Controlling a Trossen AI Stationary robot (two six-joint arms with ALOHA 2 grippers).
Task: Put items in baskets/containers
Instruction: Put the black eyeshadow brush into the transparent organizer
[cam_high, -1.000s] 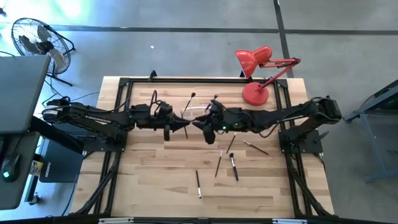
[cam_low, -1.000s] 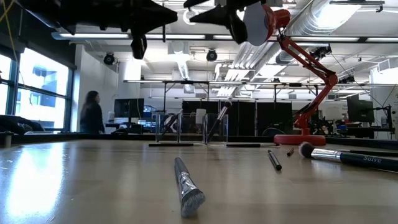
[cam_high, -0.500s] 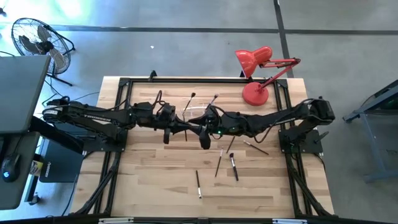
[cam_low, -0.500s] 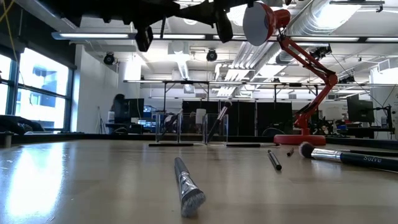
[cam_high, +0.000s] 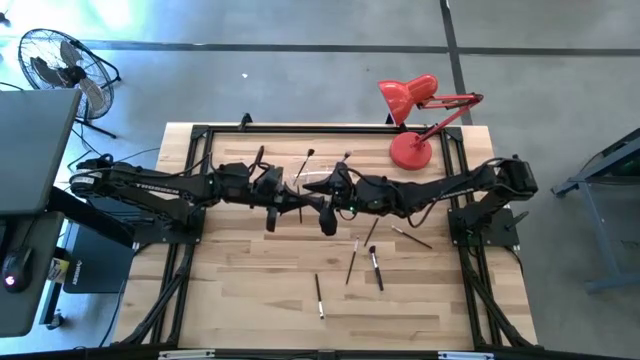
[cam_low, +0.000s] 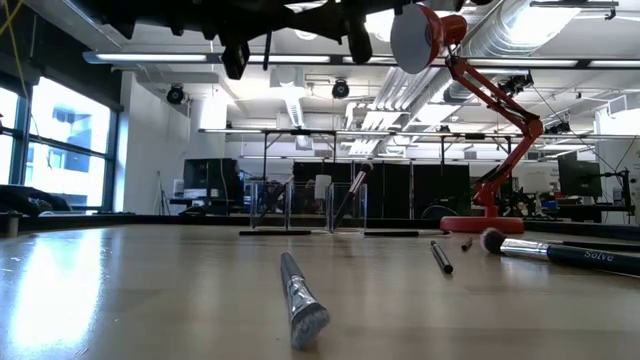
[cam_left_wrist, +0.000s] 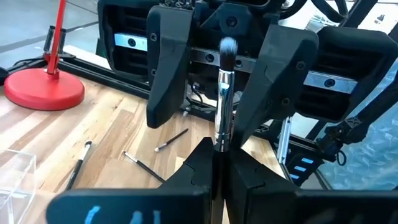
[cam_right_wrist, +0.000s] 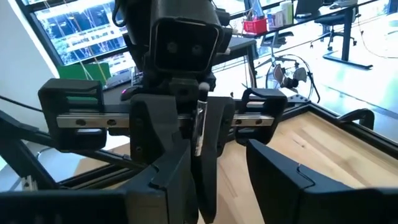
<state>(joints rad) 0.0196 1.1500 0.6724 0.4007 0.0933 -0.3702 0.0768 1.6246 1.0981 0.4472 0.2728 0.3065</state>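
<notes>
1. The left gripper (cam_high: 285, 203) hangs above the middle of the table, its jaws pinched tight on the handle of a makeup brush (cam_left_wrist: 222, 93); in the left wrist view the brush stands out straight from between its fingers, bristle tip foremost.
2. Directly facing it, the right gripper (cam_high: 318, 207) has its jaws spread wide, one on either side of the brush's silvery ferrule, not yet touching it. This looks like a hand-over in mid-air.
3. The brush is likely very light and stiff along its handle, with a smooth, somewhat slippery ferrule and soft bristles that would splay if squeezed. The right gripper would do best to close on the ferrule or the handle just behind it, never on the tip.
4. Beyond the two grippers stands the clear holder (cam_high: 318, 181), with brushes already leaning in it (cam_high: 304, 165).
5. On the near side of the right gripper, several loose brushes (cam_high: 376, 267) lie scattered flat on the wood, apart from one another; one more (cam_low: 299, 296) lies close to the low camera.
6. The table (cam_high: 240, 280) is pale butcher-block wood, flat and smooth, inside a dark frame. A red desk lamp (cam_high: 412, 110) stands at the far corner beyond the right arm.
7. Around it, a grey floor, a fan (cam_high: 62, 68) to the far left, and an open workshop with ducts overhead.
</notes>
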